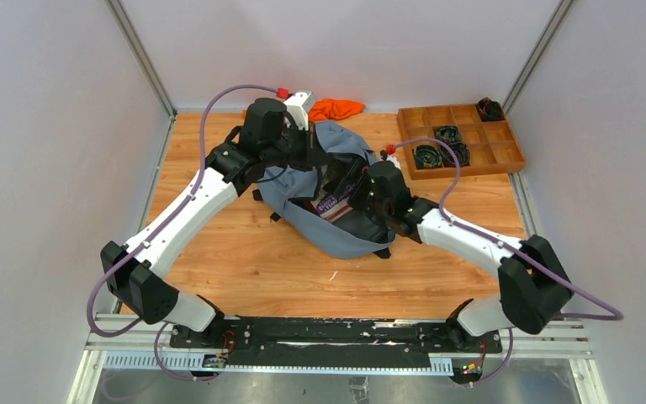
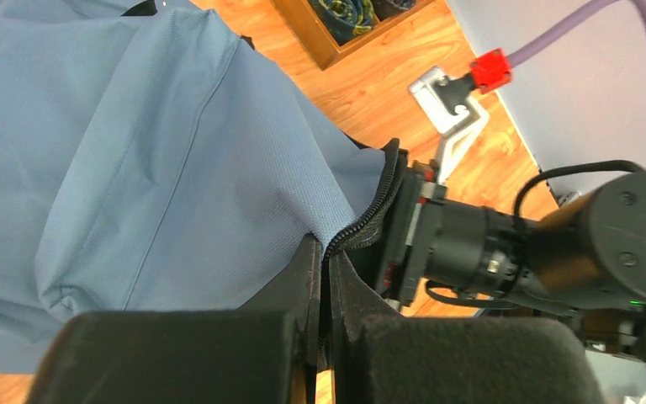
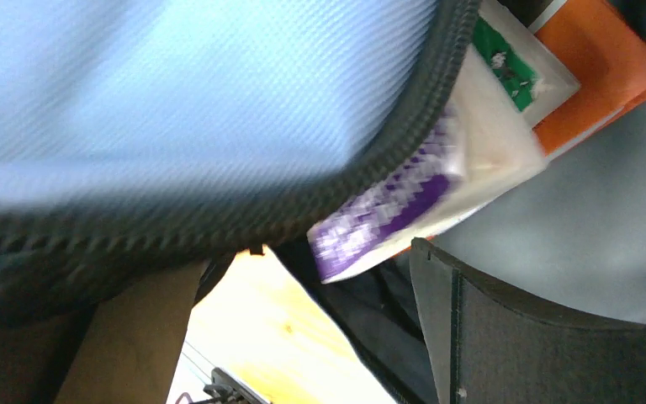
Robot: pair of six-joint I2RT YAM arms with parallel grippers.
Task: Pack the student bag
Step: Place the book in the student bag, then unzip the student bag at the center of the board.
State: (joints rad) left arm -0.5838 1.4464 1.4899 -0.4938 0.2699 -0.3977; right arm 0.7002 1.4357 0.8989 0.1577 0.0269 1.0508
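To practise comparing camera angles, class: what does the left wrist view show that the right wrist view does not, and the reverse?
Only the left wrist view: the left gripper pinching the student bag at its zipper edge, the right arm's wrist, and a corner of the wooden tray. Only the right wrist view: inside the bag, a purple-and-white book and an orange book. Both: grey-blue bag fabric, its dark zipper, and the wooden table.

Soft, even overhead light fills the top view, shadows faint. Up close on the right wrist, the student bag (image 3: pixel 177 84) smears into blur and the tabletop (image 3: pixel 261 328) glares pale; left-wrist fingers (image 2: pixel 471 362) loom unfocused.
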